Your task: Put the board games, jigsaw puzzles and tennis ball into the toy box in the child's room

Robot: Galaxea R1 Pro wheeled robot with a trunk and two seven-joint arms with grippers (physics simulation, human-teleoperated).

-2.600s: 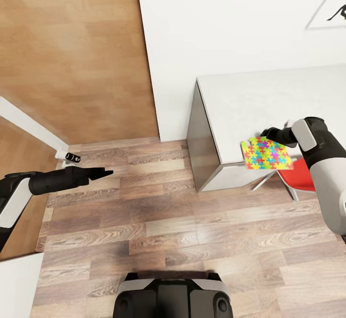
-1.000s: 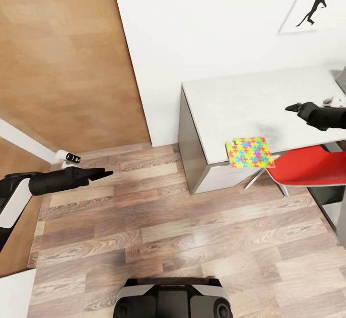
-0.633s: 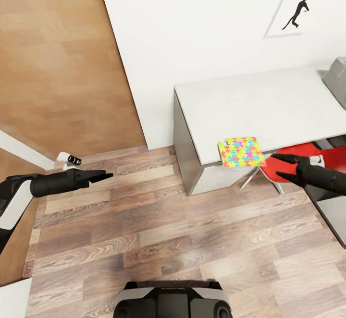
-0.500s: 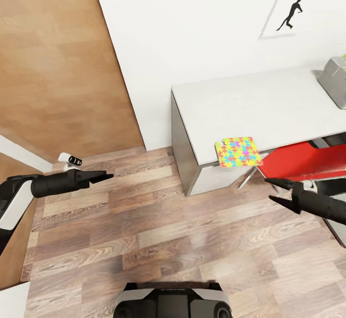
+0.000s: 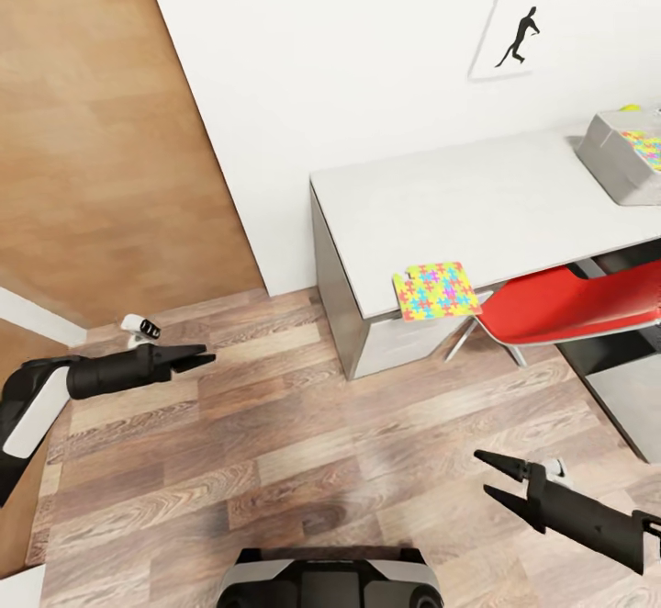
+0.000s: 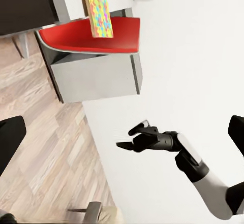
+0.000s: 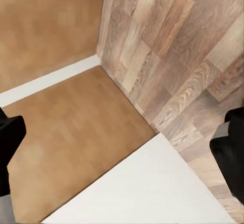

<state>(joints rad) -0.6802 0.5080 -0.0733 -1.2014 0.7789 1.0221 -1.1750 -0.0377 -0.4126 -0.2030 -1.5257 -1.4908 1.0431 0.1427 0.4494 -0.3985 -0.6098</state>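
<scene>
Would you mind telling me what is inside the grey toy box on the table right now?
In the head view, the toy box on the table holds a jigsaw puzzle, and a yellow-green tennis ball peeks over its far rim. Its walls hide anything deeper inside.

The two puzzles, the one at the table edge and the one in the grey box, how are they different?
The jigsaw puzzle at the table edge lies flat and fully visible, its front hanging past the table. The jigsaw puzzle in the toy box sits inside the toy box, partly cut off by the picture edge. Both share the same colourful interlocking pattern.
</scene>
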